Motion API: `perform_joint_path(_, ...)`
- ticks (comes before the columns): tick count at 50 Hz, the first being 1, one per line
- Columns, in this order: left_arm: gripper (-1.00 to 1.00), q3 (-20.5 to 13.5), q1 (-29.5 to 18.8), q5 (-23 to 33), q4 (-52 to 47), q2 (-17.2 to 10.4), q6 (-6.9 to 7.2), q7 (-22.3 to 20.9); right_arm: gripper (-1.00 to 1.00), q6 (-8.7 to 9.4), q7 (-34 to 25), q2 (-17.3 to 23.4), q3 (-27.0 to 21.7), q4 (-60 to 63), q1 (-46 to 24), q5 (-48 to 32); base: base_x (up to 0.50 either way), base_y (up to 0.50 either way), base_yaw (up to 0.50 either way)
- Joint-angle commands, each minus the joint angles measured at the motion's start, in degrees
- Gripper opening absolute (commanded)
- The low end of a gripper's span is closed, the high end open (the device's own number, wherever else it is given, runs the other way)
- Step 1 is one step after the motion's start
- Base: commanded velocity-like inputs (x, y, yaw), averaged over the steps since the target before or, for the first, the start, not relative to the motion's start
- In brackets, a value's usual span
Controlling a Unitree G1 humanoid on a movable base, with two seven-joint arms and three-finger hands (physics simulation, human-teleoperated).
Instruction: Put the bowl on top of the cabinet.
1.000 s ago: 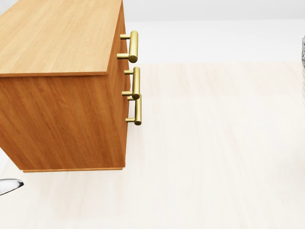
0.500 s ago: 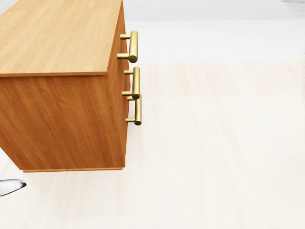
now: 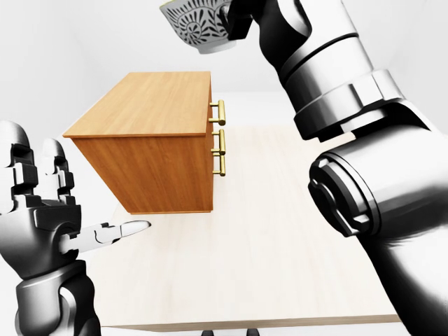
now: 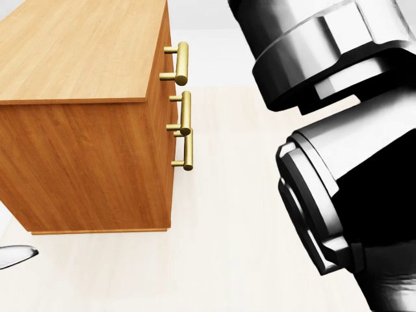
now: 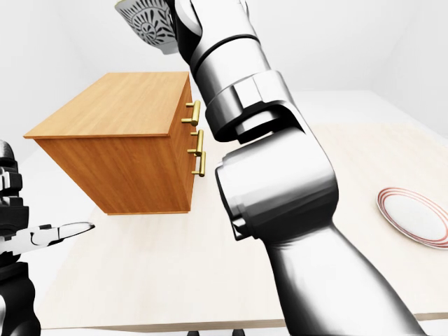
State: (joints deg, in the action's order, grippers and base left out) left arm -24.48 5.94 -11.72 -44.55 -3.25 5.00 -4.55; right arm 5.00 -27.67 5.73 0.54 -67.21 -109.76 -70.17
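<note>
A white bowl (image 3: 194, 28) with a dark floral pattern hangs high at the top of the left-eye view, above the right end of the cabinet. My right hand (image 3: 231, 17) is shut on its rim, and the right arm (image 4: 338, 149) fills the right side of the head view. The wooden cabinet (image 3: 147, 105) stands on the pale table, its flat top (image 4: 78, 45) bare and its brass handles (image 3: 221, 133) facing right. My left hand (image 3: 49, 203) stays open at the lower left, empty, with one fingertip (image 3: 136, 226) pointing right, below the cabinet.
A white plate with a red rim (image 5: 413, 217) lies on the table (image 5: 175, 266) at the right of the right-eye view. The table's near edge runs along the bottom of both eye views.
My right arm has swung into the head view from the right and now covers that side. The left fingertip at the bottom left edged slightly right. The cabinet has not moved.
</note>
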Motion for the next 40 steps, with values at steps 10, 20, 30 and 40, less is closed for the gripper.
perform_joint_path(10, 1.0, 2.41, -0.12, 0.81, 4.47, 0.91, 0.0, 0.27, -1.0, 0.0, 5.62, -7.0, 4.35, -7.09, 2.88, -1.17, 0.0, 0.0, 0.0)
perform_joint_path(20, 1.0, 2.14, -0.17, 0.67, 4.66, 0.84, 0.0, 0.29, -1.0, 0.0, 5.92, -8.25, 4.92, -7.15, 4.16, -3.54, 0.0, 0.0, 0.0)
perform_joint_path(30, 1.0, 2.34, -0.11, 0.69, 4.82, 0.89, 0.0, 0.25, -1.0, 0.0, 8.18, -8.99, 4.17, -7.14, 5.13, -3.08, 0.0, 0.0, 0.0)
perform_joint_path(40, 1.0, 2.6, -0.06, 0.95, 5.45, 0.97, 0.0, 0.2, -1.0, 0.0, 10.12, -10.34, 3.94, -6.91, 6.79, -1.43, 0.0, 0.0, 0.0)
